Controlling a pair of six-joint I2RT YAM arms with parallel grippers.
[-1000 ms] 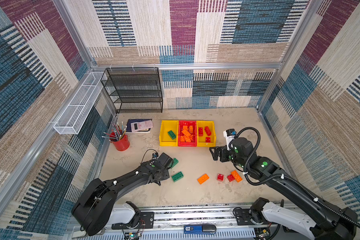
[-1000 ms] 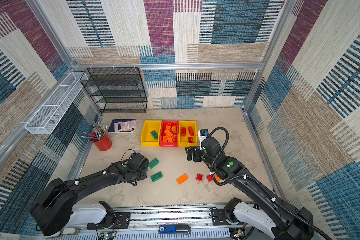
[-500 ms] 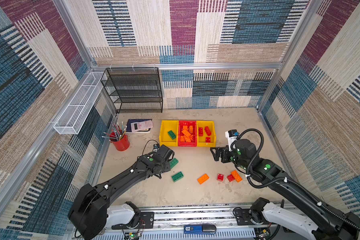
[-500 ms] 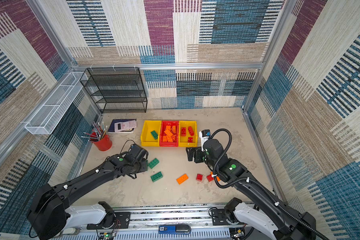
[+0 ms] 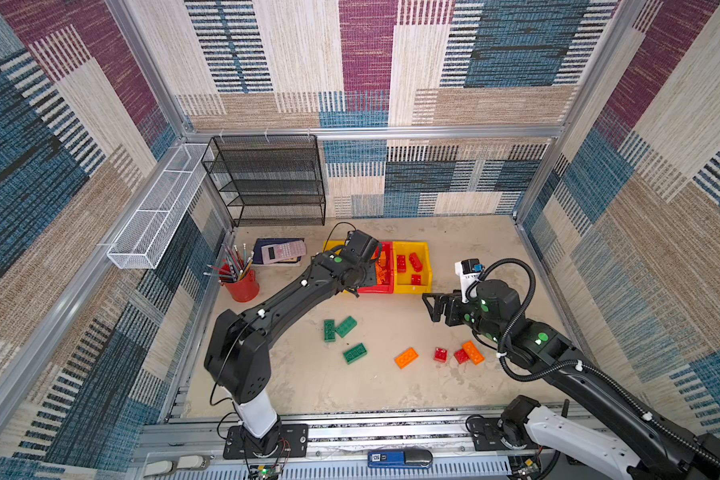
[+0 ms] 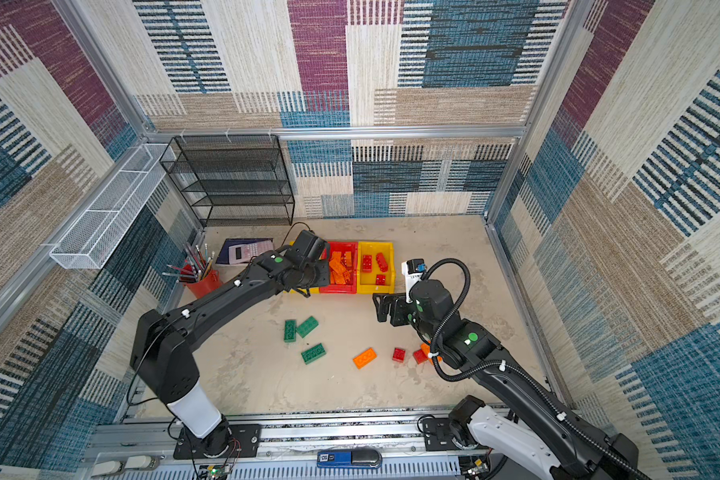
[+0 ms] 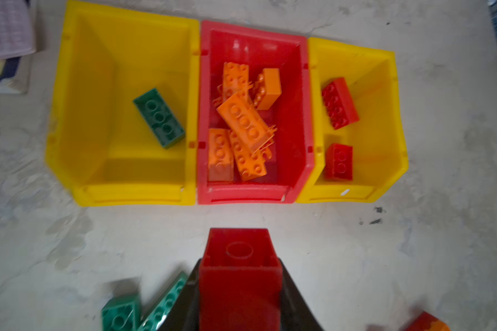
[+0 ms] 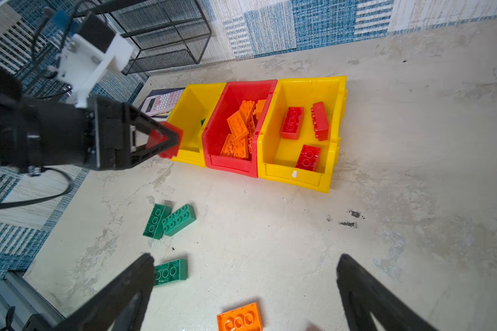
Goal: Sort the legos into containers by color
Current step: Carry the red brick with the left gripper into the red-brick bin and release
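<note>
Carpet-patterned walls [image 5: 474, 62] round a pale scuffed surface [image 5: 383, 395]. Grips a red brick [image 7: 238, 252] in the left tool [image 8: 168, 140], hung near the red bin [image 7: 294, 120] front. Holds the right tool [image 5: 432, 308] wide open and empty above bare surface. To finish well: swing sideways past the orange pile [image 7: 241, 123], centre over the right yellow bin [image 7: 382, 114] holding the other reds [image 7: 339, 103], sink low, then release. Compared with a second ago: has risen from beside the loose green bricks [image 5: 336, 329] and reached across to the red bin; hardly shifts the right arm [image 5: 537, 340].
</note>
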